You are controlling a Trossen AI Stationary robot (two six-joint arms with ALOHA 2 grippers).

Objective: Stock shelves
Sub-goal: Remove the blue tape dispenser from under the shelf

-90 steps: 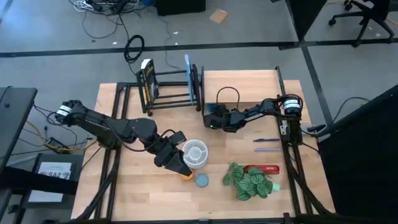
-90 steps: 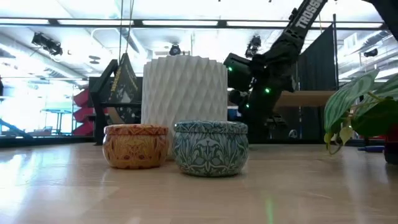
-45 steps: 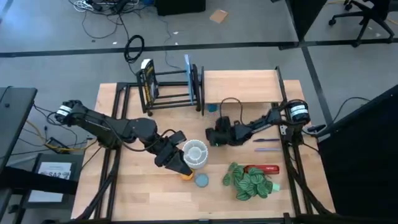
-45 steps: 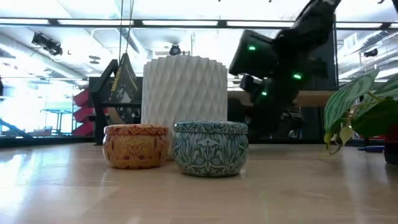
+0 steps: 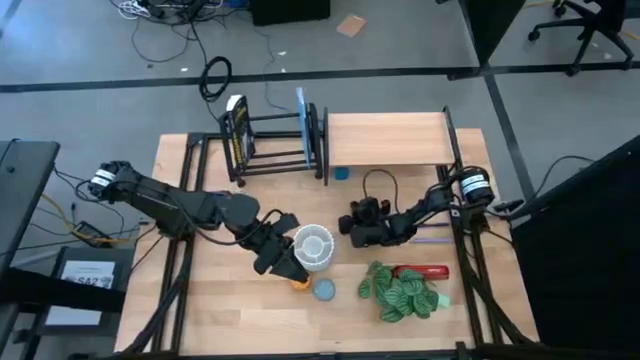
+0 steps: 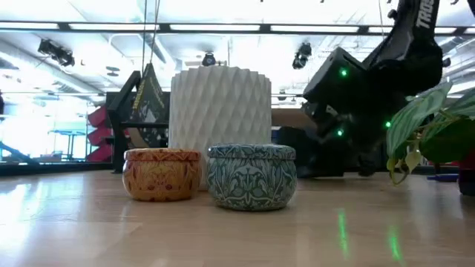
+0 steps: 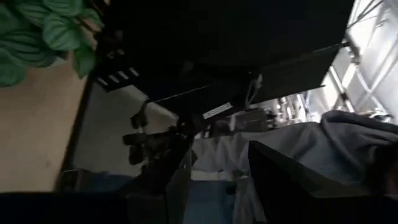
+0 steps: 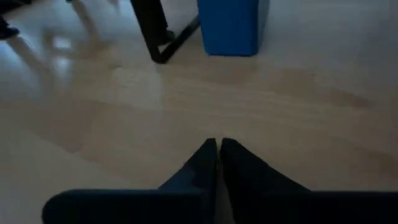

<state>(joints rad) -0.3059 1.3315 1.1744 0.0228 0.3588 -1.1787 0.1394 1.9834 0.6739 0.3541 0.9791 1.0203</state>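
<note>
The black bar rack [image 5: 275, 140] and the wooden board on black legs [image 5: 385, 138] stand at the table's far side. A small blue block [image 5: 342, 172] rests on the tabletop beside the board's left leg [image 8: 155, 31]; the right wrist view shows the block [image 8: 231, 25] too. My right gripper [image 5: 350, 218] hovers just near of the block with its fingers [image 8: 208, 163] shut and nothing between them. A white ribbed pot [image 5: 313, 247] stands mid-table, and my left gripper [image 5: 278, 252] is at its left side. An orange tin [image 6: 162, 174] and a blue tin [image 6: 251, 176] sit in front of the pot.
A leafy plant [image 5: 400, 290], a red item [image 5: 425, 272] and purple pens [image 5: 430, 228] lie at the near right. A dark box [image 5: 237, 135] and a blue flat item [image 5: 302, 115] stand in the rack. A person in grey shows beyond the table [image 7: 298, 149].
My right gripper has drawn back from the board's left leg toward the table's near edge and a little to the right. The blue block now shows on the tabletop where the gripper was.
</note>
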